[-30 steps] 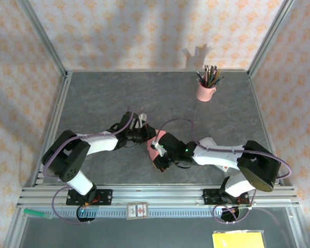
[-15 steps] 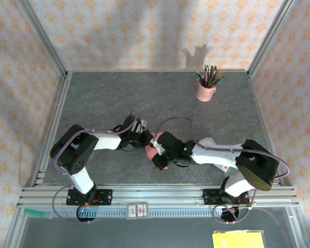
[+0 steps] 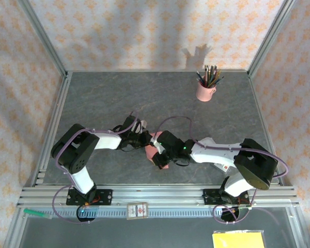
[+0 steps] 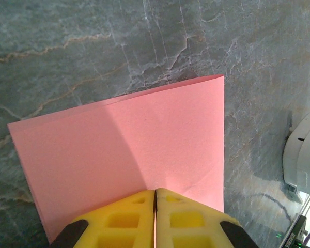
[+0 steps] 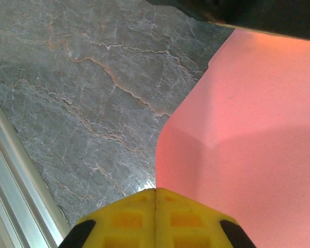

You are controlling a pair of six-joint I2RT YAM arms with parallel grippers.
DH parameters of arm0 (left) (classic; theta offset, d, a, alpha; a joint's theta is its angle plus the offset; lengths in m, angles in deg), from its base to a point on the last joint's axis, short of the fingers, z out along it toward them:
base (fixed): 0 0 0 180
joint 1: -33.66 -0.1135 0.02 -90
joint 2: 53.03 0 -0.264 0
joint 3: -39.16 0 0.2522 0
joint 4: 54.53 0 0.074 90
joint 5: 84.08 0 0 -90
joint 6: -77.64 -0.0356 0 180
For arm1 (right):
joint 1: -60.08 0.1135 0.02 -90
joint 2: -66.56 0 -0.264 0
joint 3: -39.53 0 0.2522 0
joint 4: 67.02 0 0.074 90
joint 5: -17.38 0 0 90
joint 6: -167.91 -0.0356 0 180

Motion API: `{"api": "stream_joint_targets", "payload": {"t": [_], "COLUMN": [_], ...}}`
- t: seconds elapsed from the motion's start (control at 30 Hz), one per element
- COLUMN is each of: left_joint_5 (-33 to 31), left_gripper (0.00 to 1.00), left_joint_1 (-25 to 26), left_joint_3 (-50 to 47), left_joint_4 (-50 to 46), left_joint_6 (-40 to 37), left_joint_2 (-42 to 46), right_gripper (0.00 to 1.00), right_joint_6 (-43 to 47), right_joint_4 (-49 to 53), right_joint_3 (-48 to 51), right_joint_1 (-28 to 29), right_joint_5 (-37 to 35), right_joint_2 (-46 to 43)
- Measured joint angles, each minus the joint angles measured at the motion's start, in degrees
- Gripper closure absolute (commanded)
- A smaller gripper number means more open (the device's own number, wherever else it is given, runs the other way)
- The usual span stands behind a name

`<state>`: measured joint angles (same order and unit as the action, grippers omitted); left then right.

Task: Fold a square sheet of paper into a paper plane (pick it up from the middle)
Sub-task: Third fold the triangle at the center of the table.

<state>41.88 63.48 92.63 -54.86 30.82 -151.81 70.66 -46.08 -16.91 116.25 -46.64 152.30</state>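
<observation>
Salmon-pink square sheet of thin paper (image 4: 124,150) sits near the middle of the grey marbled tabletop (image 3: 108,98), between both arms. We see the left gripper (image 4: 155,199) clamped on it. The right gripper (image 5: 155,195) is pressed together at its edge, and we cannot tell whether it pinches the paper.

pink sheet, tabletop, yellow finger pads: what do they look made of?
Pink sheet: thin matte paper; it holds a soft crease with no gloss.
Tabletop: grey veined stone look with a slight sheen; could equally be printed laminate.
Left finger pads: matte yellow with moulded square recesses; probably rubber or foam, can't confirm.
</observation>
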Motion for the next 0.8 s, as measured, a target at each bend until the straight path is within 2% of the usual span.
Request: {"api": "stream_joint_targets", "payload": {"t": [0.53, 0.8], "left_joint_5": [0.0, 0.0], "left_gripper": [0.89, 0.89], "left_joint_1": [0.0, 0.0], "left_joint_3": [0.7, 0.8], "left_joint_4": [0.0, 0.0], "left_joint_6": [-2.4, -2.8], "left_joint_2": [-0.9, -0.9], "right_gripper": [0.99, 1.00], "right_joint_6": [0.8, 1.8], "right_joint_4": [0.1, 1.5], "right_joint_3": [-0.8, -2.1], "right_joint_1": [-5.5, -6.5], "right_joint_5": [1.0, 0.4], "right_joint_2": [0.5, 2.6]}}
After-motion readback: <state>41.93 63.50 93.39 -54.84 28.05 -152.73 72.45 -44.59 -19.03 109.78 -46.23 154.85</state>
